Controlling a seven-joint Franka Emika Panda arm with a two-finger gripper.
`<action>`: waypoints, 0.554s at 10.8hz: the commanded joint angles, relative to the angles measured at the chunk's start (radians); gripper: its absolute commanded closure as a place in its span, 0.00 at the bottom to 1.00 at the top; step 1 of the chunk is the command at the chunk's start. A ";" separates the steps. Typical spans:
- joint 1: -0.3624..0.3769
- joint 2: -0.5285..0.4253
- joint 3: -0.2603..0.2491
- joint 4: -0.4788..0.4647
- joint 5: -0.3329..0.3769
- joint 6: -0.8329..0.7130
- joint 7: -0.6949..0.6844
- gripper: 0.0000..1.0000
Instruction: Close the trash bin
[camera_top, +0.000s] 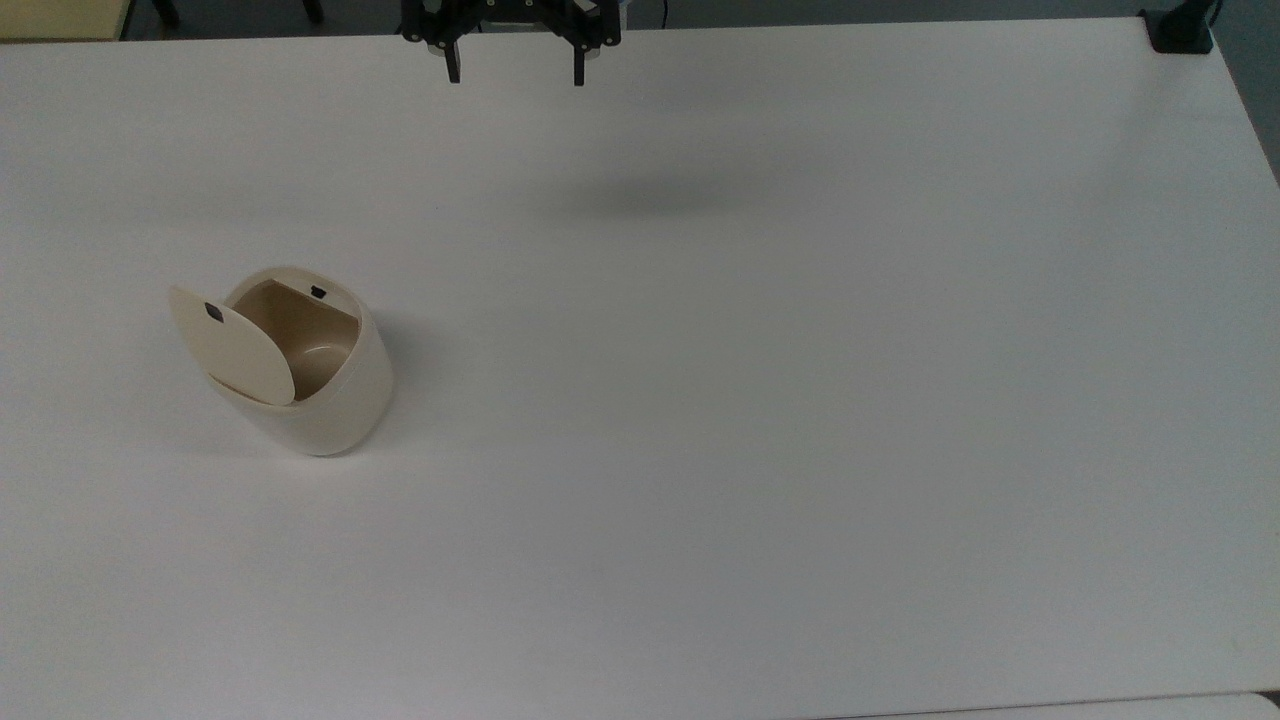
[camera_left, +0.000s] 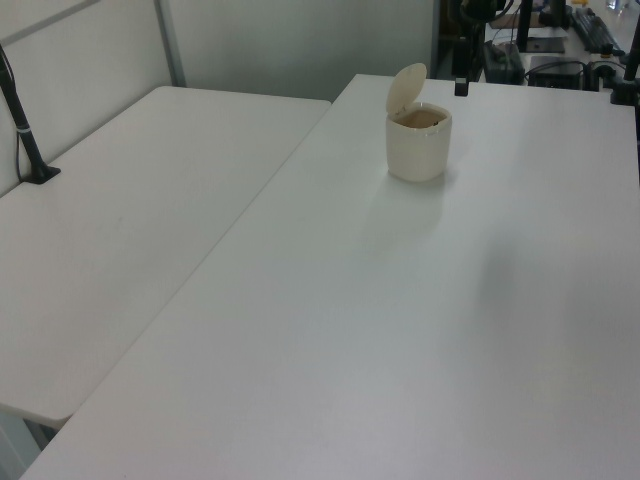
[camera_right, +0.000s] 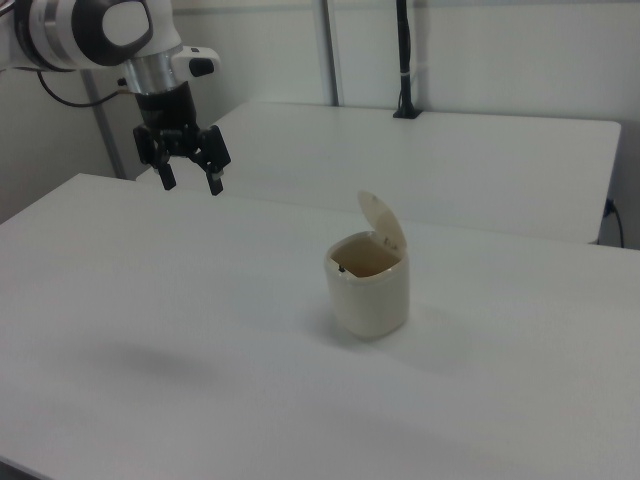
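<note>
The trash bin (camera_top: 335, 400) is a small cream-beige tub on the white table (camera_top: 760, 400), at the top view's left. Its flat lid (camera_top: 232, 347) stands raised, showing the tan-brown inside and a small black latch. In the left view the trash bin (camera_left: 418, 150) stands far back with its lid (camera_left: 405, 90) up. The right view shows the trash bin (camera_right: 370, 295) mid-table, lid (camera_right: 385, 224) tilted back. My gripper (camera_top: 515, 72) hangs open high over the table's far edge, well apart from the bin. In the right view my gripper (camera_right: 190, 183) is up and to the left of the bin, holding nothing.
A second white table (camera_left: 130, 230) adjoins on the left view's left, with a black clamp post (camera_left: 28, 135) on it. A black clamp (camera_top: 1180, 32) sits at the top view's far right corner. The arm's shadow (camera_top: 640, 195) falls on the table.
</note>
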 joint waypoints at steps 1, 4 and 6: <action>0.010 -0.025 -0.012 -0.019 0.007 -0.022 -0.013 0.00; 0.008 -0.025 -0.012 -0.016 0.007 -0.016 -0.013 0.00; 0.008 -0.025 -0.012 -0.015 0.007 -0.016 -0.021 0.00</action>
